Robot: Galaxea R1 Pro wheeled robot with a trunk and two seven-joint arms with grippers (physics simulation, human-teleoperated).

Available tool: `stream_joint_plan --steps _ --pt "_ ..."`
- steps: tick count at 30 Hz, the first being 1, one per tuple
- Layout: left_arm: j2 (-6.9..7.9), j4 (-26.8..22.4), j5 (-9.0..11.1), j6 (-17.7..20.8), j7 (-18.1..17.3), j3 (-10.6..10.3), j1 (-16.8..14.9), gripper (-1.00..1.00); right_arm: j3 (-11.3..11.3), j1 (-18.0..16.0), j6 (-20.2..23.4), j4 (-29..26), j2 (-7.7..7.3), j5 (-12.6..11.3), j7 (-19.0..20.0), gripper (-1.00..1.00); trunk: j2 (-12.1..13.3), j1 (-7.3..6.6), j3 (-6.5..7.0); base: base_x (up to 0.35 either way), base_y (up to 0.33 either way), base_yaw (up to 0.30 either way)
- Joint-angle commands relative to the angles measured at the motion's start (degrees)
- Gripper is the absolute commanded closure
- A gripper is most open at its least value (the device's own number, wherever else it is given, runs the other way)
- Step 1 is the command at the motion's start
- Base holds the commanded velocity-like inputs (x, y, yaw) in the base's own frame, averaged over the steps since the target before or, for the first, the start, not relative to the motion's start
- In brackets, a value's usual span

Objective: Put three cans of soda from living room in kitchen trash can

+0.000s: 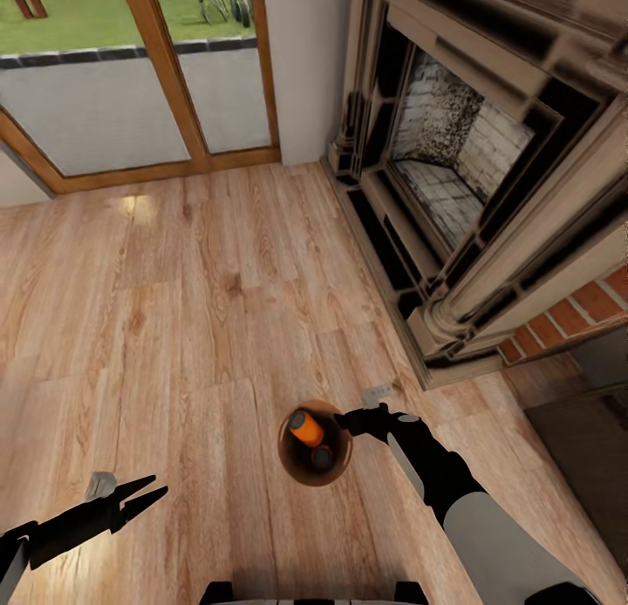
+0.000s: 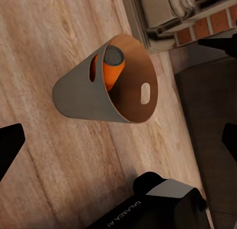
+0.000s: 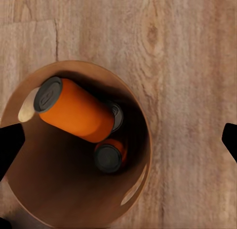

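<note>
The brown tash can (image 1: 295, 465) is on the wood floor of the living room, just in front of me. All three orange soda cans lie inside it. One can (image 3: 74, 113) lies tilted on top, a second (image 3: 108, 157) stands upright below it, and a third (image 3: 117, 116) is mostly hidden behind the tilted one. My right gripper (image 1: 353, 422) hangs over the bin's rim, looking straight down into it, open, with its fingers spread wide. My left gripper (image 1: 160, 486) is open and empty to the bin's left. Its view takes in the bin's outer wall (image 2: 84, 98) and one can (image 2: 111, 66).
A brick fireplace (image 1: 453, 152) with a stone surround fills the right side. Wood-framed glass doors (image 1: 131, 91) stand at the back left. A dark mat (image 1: 584, 448) lies at the right, beside the hearth. My own base (image 2: 158, 204) is close behind the bin.
</note>
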Motion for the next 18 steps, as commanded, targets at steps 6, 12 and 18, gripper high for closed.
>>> stream_joint_plan --steps 6,12,18 --pt "0.0 0.0 0.0 0.02 0.0 0.0 0.0 -1.0 0.19 0.0 0.0 0.0 0.0 0.0 0.02 -1.0 2.42 -1.32 1.08 0.0 0.0 0.0" --pt "0.0 0.01 0.0 0.03 0.01 0.0 0.0 -1.0 0.25 0.0 0.0 0.0 0.0 0.0 0.0 -1.0 4.83 -2.64 2.16 0.0 0.0 0.0" --pt "0.0 0.02 0.0 0.03 0.01 0.06 0.0 -1.0 0.28 0.0 -0.03 0.0 0.0 0.0 -0.02 -1.0 7.23 -3.96 3.46 0.0 0.0 0.0"
